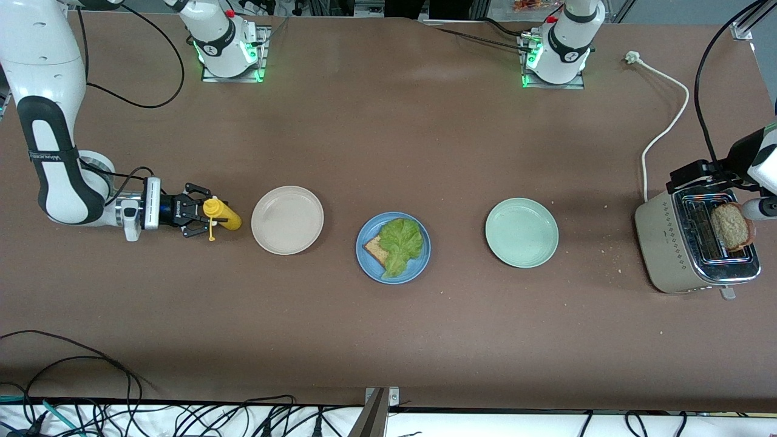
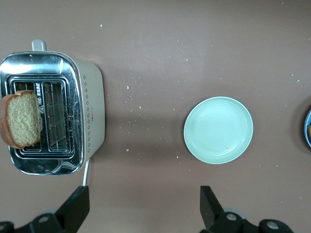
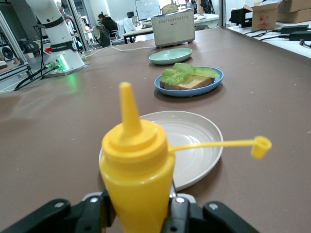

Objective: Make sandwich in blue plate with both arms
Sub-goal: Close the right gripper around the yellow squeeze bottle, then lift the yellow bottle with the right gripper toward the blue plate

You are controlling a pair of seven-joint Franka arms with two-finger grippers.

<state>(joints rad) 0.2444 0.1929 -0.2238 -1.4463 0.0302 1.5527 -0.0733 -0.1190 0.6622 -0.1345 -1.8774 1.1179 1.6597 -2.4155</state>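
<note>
Lettuce-topped toast [image 1: 396, 244] on blue plate [image 1: 369, 260] lies well apart from both jaws.

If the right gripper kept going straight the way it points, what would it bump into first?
The right gripper, closing around the yellow mustard bottle, points along the table at the beige plate; that probably comes first, then the blue plate.

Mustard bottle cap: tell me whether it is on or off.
Off: the cap hangs on its strap beside the bare nozzle of the mustard bottle.
</note>
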